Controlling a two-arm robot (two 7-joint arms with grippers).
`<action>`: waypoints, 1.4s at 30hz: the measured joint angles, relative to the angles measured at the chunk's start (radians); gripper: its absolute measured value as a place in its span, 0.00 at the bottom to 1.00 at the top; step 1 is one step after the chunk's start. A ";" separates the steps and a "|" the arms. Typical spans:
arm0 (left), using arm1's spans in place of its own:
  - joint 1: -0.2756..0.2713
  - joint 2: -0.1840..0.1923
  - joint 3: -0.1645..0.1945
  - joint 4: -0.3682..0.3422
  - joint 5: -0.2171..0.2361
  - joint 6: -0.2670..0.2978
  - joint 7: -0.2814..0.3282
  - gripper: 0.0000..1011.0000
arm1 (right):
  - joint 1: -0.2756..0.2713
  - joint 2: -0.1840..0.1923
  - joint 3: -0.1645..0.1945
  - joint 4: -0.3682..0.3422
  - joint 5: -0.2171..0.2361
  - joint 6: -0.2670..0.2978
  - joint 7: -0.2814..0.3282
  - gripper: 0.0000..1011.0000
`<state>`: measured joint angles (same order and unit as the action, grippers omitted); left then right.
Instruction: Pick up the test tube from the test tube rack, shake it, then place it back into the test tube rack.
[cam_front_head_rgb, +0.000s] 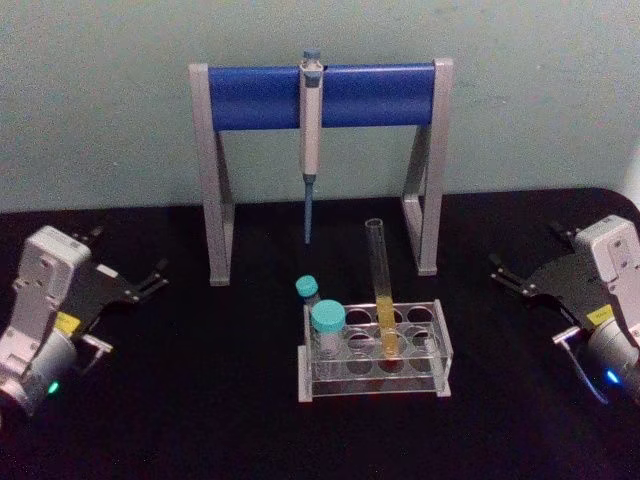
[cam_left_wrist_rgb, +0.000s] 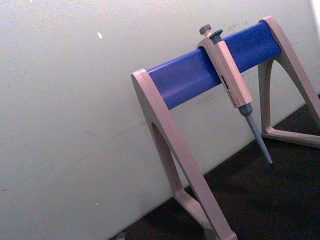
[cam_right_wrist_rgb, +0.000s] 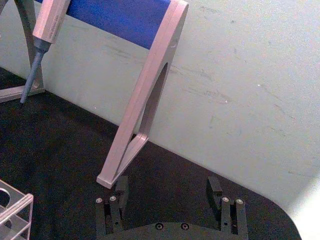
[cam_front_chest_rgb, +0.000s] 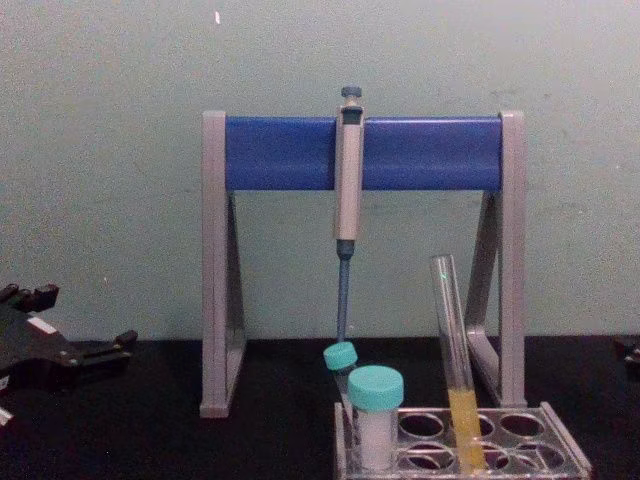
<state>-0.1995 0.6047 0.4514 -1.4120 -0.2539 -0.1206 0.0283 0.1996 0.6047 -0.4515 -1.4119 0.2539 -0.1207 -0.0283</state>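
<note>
The test tube (cam_front_head_rgb: 381, 290) stood in the rack (cam_front_head_rgb: 444, 350) at the middle of the black table, leaning a little, with yellow liquid in its lower part only. Two teal-capped vials (cam_front_head_rgb: 327, 320) stood at the rack's left end. Both claws lay well apart from it, the left gripper (cam_front_head_rgb: 126, 254) on the table's left side and the right gripper (cam_right_wrist_rgb: 167, 186) on its right, each with fingers spread and holding nothing. I judged the tube light, brittle, slick and open at the top. A gentle, firm pinch on the bare glass above the liquid looked safest, with the shaking kept mild.
</note>
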 joint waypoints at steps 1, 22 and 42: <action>0.000 0.000 0.000 0.000 0.000 0.000 0.000 0.99 | 0.000 0.000 0.000 0.000 0.000 0.000 0.000 0.99; 0.000 0.000 0.000 0.000 0.000 0.000 0.000 0.99 | 0.000 0.000 0.000 0.000 0.000 0.000 0.000 0.99; 0.000 0.000 0.000 0.000 0.000 0.000 0.000 0.99 | 0.000 0.000 0.000 0.000 0.000 0.000 0.000 0.99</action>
<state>-0.1995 0.6047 0.4513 -1.4120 -0.2539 -0.1205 0.0283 0.1996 0.6047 -0.4514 -1.4119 0.2539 -0.1205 -0.0283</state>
